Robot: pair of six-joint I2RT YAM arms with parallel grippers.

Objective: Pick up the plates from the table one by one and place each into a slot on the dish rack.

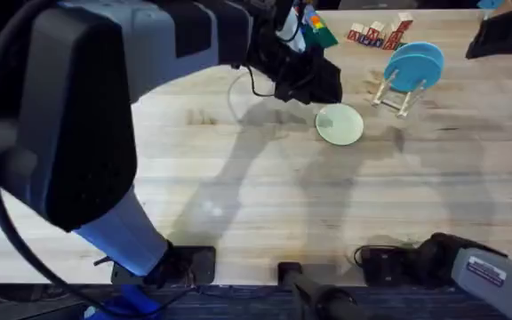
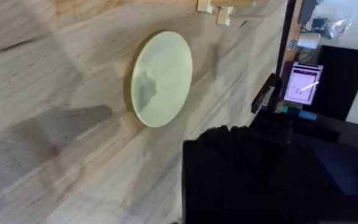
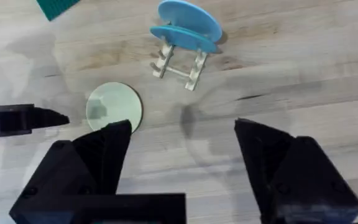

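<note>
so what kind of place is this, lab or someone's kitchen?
Most likely a lab or robot workcell, not a kitchen. Two arms are mounted at a wooden plank table, a lit screen stands beside it, and the props are toy-like: lettered blocks, a small wooden dish rack and a pale yellow-green plate.

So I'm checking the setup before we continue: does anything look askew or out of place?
Nothing stands out. Two blue plates stand in the rack, and the pale plate lies flat on the table beside it, intact and not yet racked.
</note>
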